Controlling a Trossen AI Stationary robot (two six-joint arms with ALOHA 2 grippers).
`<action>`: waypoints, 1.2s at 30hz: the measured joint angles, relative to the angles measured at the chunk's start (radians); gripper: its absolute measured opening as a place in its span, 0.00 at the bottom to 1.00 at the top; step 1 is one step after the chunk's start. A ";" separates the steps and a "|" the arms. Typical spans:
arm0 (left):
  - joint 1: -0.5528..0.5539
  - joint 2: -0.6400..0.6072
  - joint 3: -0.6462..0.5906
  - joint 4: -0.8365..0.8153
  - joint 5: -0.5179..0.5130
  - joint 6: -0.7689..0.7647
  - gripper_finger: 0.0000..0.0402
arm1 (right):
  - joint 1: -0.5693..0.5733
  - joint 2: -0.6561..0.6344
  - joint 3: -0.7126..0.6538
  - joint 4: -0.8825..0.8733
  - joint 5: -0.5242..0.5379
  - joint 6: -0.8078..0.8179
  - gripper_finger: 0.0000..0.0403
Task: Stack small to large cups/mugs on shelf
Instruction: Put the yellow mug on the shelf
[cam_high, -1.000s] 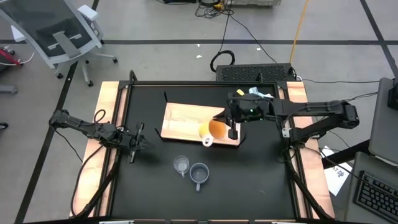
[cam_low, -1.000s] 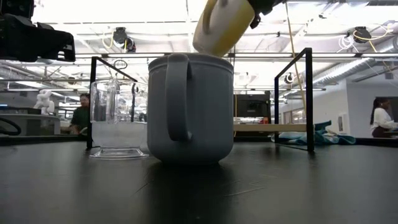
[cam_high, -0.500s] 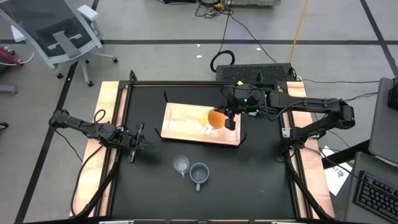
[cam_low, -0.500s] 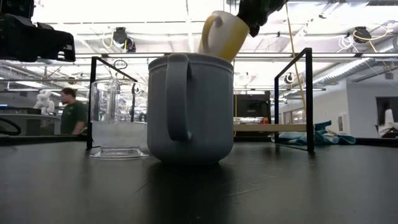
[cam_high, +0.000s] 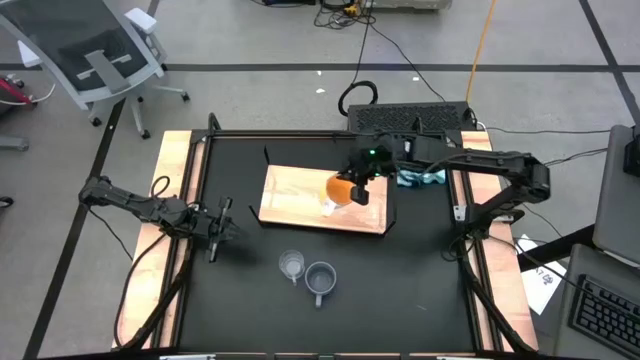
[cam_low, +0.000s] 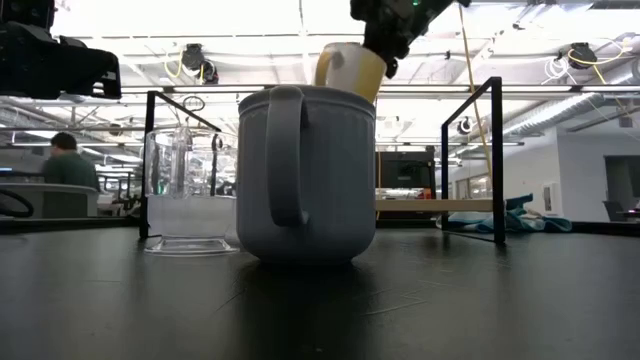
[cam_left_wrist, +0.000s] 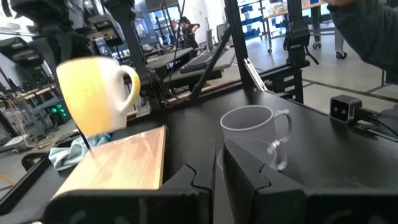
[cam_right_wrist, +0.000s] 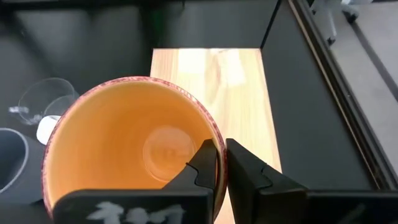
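- The right pincer (cam_high: 357, 190) was positioned above the right half of the shelf (cam_high: 290, 195), and its fingers (cam_right_wrist: 205, 163) were clamped on the rim of the orange mug (cam_high: 341, 189).
- The orange mug was held clear of the shelf, tilted, with its white handle (cam_high: 328, 206) directed toward the front edge of the worktop (cam_high: 420, 270). In the right wrist view, one finger was seen inside the mug wall and the other outside it.
- The shelf was standing on black wire legs on the rear half of the worktop, about centred from left to right.
- The blue-grey mug (cam_high: 320, 279) was located upright a little in front of the shelf, close to the centre of the worktop, with the handle toward the front edge.
- The clear glass cup (cam_high: 291, 265) was located just beside the blue-grey mug, on its left; whether the two touched could not be determined.
- The left pincer (cam_high: 214, 238) was parked low near the left edge of the worktop, with its fingers drawn nearly together and nothing held between them.
- A light-blue cloth (cam_high: 420, 177) was lying by the right rear corner of the worktop, under the right arm.
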 joint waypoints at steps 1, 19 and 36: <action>0.000 0.000 0.000 0.000 0.000 0.000 0.08 | 0.000 0.019 0.025 -0.024 0.001 -0.001 0.02; 0.000 0.000 0.000 0.000 0.000 0.000 0.08 | -0.018 0.263 0.265 -0.194 0.007 -0.057 0.02; 0.000 0.000 0.000 0.001 0.000 0.000 0.08 | -0.024 0.292 0.265 -0.237 0.005 -0.161 0.02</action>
